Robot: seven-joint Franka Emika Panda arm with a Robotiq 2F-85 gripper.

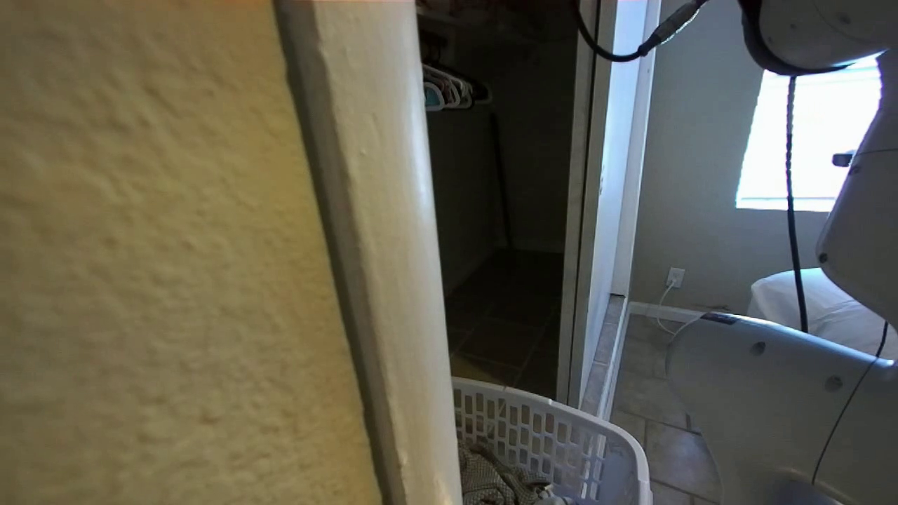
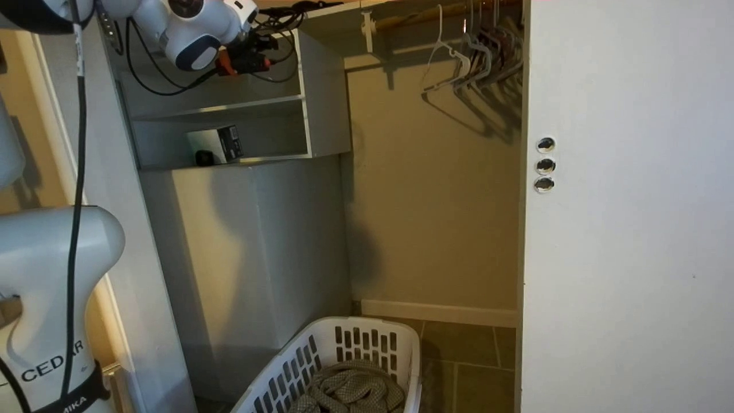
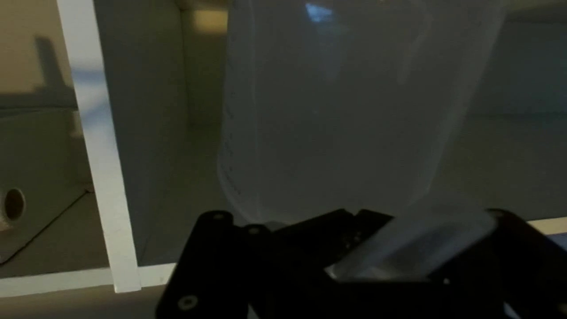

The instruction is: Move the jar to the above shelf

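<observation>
So the jar (image 3: 345, 119) is up at the upper compartment (image 3: 509, 168) of the shelf unit (image 2: 327, 97), and from the wrist view I can't tell if it's outside or partway in. Fingers (image 3: 328, 228) look clenched on one end of it. My worry: with a grip that far off-centre, bumping the shelf unit's edge could twist it loose and drop it. Those cables (image 2: 281, 22) looped in front of the shelf unit might snag too.

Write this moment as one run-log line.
gripper: apparently shut on jar | location: at closet shelf unit | placement: unconfirmed | exterior views: jar not clearly visible
</observation>
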